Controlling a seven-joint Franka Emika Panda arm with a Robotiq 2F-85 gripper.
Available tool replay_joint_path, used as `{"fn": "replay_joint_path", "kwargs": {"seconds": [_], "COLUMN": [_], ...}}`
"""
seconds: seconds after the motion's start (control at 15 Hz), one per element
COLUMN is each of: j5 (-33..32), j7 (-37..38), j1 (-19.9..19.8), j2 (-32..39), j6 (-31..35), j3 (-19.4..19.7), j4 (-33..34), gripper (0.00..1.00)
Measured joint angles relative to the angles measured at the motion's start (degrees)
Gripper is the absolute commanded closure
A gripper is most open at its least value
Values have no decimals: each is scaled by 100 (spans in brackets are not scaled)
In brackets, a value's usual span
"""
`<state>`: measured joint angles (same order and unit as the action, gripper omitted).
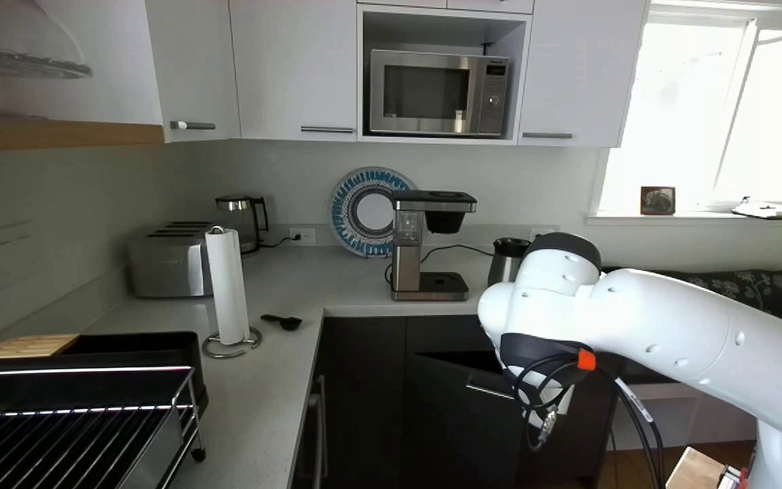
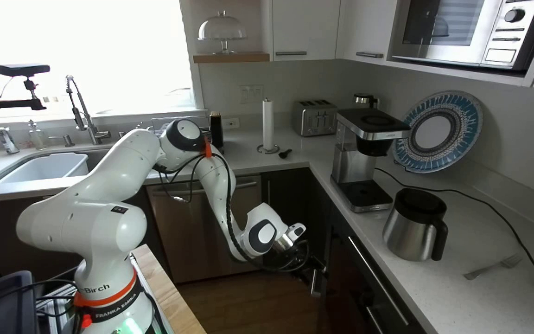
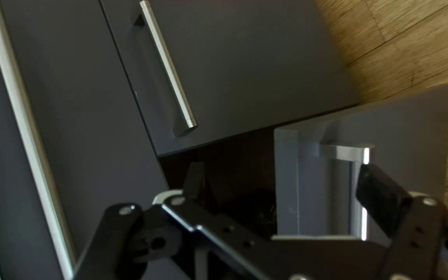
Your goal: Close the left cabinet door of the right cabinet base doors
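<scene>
Splayed hand faces door; arm reads "FRANKA EMIKA."

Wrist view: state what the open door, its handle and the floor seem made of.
Open door: smooth, matte charcoal, perhaps laminate or painted board; no grain shows.
Its handle: likely metal with a satin finish, silvery with bright highlights.
Floor: wood or wood-look planks, seemingly low-gloss, with visible grain and seams.

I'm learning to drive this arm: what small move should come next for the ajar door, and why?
I'd probably ease the hand gently inward against the door: the door stands ajar, the hand is open, and in the wrist view one finger overlaps the handle; whether they touch isn't clear.
</scene>
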<state>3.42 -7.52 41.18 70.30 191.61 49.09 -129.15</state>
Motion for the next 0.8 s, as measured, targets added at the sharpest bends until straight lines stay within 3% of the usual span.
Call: {"fn": "replay_joint_path", "kwargs": {"seconds": [0.8], "j5": [899], "j7": [913], "j1": [142], "j2": [1592], "j6": [0], "j3": [353], "j4": [646], "gripper": [0]}}
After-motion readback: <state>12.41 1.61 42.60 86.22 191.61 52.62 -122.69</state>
